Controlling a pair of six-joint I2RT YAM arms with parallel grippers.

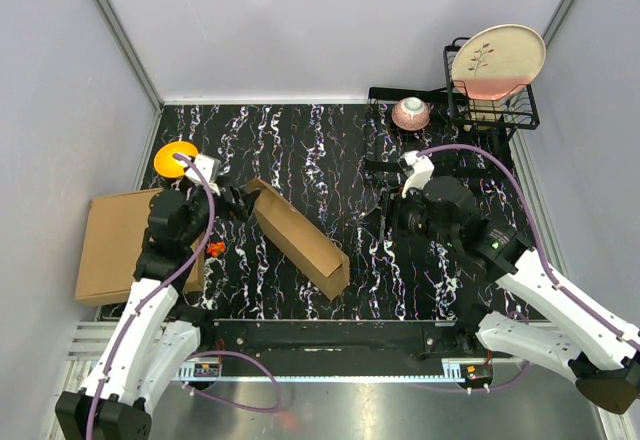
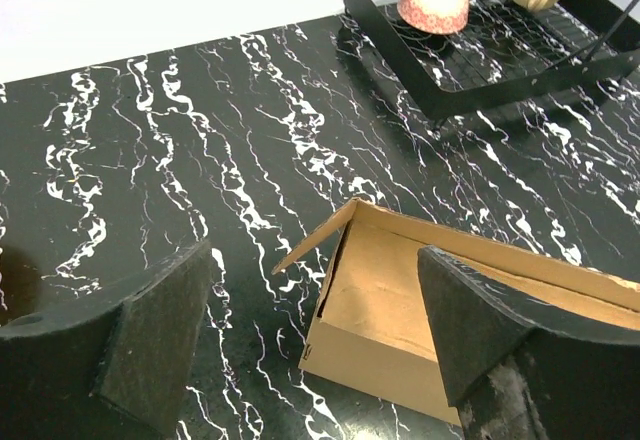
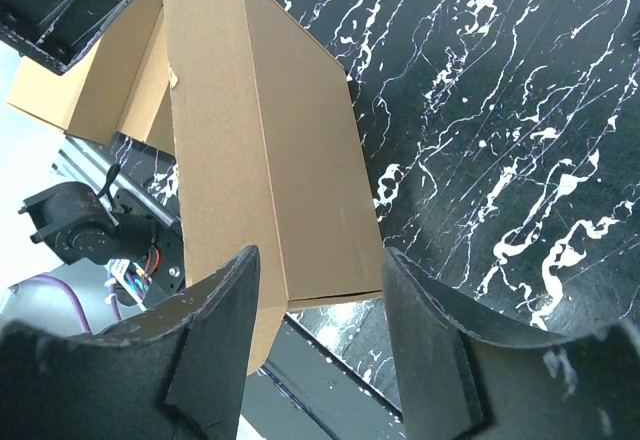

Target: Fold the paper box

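Observation:
The paper box (image 1: pixel 300 238) is a long, narrow brown cardboard box lying diagonally on the black marble table (image 1: pixel 330 150). My left gripper (image 1: pixel 232 203) is at its upper-left end, open. In the left wrist view the box's open end (image 2: pixel 400 310) lies beyond the wide-apart fingers (image 2: pixel 160 330), with a loose flap (image 2: pixel 315 240) sticking out. My right gripper (image 1: pixel 385 215) hovers to the right of the box, open with nothing between its jaws. The right wrist view shows the box's closed side (image 3: pixel 270 150) beyond the fingertips (image 3: pixel 215 330).
A stack of flat brown cardboard (image 1: pixel 125 245) lies at the left table edge, with an orange disc (image 1: pixel 175 157) behind it. A small orange piece (image 1: pixel 214 249) sits near the left arm. At the back right a black rack (image 1: pixel 490 110) holds a plate (image 1: pixel 497 60), beside a pink bowl (image 1: pixel 411 113).

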